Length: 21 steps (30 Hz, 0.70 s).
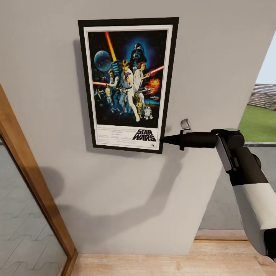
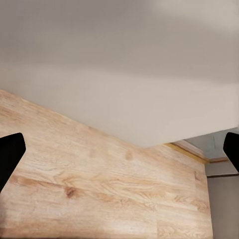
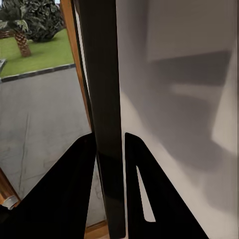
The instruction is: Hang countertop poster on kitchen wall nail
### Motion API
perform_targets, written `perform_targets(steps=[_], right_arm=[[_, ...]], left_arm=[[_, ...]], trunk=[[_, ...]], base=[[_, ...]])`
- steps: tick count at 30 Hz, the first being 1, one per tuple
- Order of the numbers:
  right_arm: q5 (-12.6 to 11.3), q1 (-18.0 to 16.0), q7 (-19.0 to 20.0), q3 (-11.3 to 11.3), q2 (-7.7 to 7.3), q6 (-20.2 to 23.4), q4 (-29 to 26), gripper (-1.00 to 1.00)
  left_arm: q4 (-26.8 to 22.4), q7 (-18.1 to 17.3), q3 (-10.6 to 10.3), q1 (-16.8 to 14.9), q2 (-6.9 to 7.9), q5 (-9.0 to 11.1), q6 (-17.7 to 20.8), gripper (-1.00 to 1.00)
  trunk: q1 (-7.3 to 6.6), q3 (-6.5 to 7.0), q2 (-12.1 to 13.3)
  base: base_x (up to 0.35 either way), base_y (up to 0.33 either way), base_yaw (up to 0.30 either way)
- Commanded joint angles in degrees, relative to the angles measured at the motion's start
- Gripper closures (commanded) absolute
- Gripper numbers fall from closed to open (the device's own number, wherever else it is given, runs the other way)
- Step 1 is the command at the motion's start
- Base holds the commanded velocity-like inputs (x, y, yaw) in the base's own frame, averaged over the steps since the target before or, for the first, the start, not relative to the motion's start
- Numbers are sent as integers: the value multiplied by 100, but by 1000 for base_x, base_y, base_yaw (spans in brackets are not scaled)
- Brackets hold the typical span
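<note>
The Star Wars poster [image 1: 127, 82] stands upright and a little in front of the pale grey wall [image 1: 218, 53], with its black frame and white border in full view. My right gripper [image 1: 163, 140] reaches in from the right and is shut on the frame's lower right corner. In the right wrist view the frame's dark edge [image 3: 102, 99] runs between my two fingers [image 3: 74, 189], which press on both its sides. My left gripper [image 2: 121, 152] is open with nothing in it, pointing down at the wooden floor [image 2: 99, 189]. The nail is visible just above my right gripper, and the countertop is out of view.
A wooden door frame [image 1: 30, 180] with a glass pane [image 1: 19, 230] slants along the left. At the right a window opening [image 1: 262, 115] looks onto grass. Light wooden floor [image 1: 172, 260] runs along the wall's foot.
</note>
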Motion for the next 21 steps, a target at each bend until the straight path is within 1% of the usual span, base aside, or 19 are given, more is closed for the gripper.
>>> perform_targets(steps=[1, 17, 21], right_arm=[[-41, -7, 1, 10, -7, 49, 1, 100], [-41, -7, 5, 10, -7, 49, 5, 100], [-41, -7, 5, 10, -9, 49, 4, 100]], left_arm=[[7, -15, 45, -6, 1, -45, -34, -100], [7, -15, 45, -5, 1, -41, -34, -100], [7, -15, 45, -5, 1, -44, -29, -100]], trunk=[[4, -14, -14], [4, -14, -14], [4, -14, -14]], base=[[25, 0, 0], [4, 0, 0], [143, 0, 0]])
